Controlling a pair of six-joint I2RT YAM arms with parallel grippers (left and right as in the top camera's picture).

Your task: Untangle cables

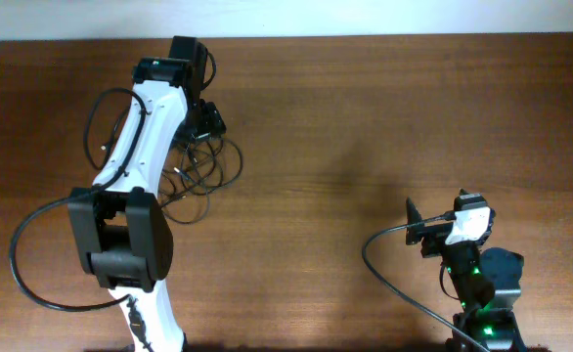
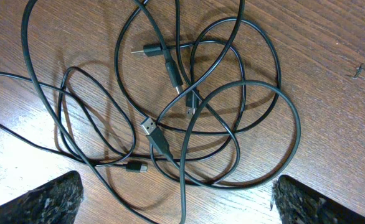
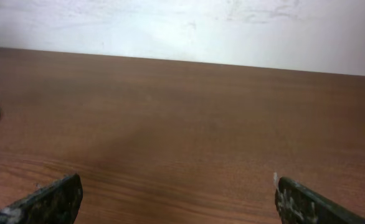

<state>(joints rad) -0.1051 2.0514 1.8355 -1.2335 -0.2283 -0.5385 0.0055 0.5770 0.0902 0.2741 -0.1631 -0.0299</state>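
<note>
The cables (image 2: 195, 99) lie in a loose tangle on the wooden worktop (image 2: 332, 56), directly below and just beyond the left jaws. The two dark fingertips (image 2: 52, 199) of those jaws show at the bottom corners of the left wrist view, and the outer loops of the tangle run between them. From overhead the bundle (image 1: 203, 171) sits at the far left of the worktop, partly hidden under the white left arm (image 1: 140, 127).

The left jaws stand wide open, holding nothing and touching no cord. The right jaws, on the right arm (image 1: 467, 244) at the near right, are well apart from the tangle. They are also spread wide and empty over bare wood, with the fingertips (image 3: 52, 199) in the lower corners of that view.

The cords are thin, black and smooth, overlapping in rounded loops that cross one another many times. A flat silver plug (image 2: 148, 127) and a smaller plug (image 2: 137, 167) lie within the loops. The worktop is brown wood with fine streaked grain.
</note>
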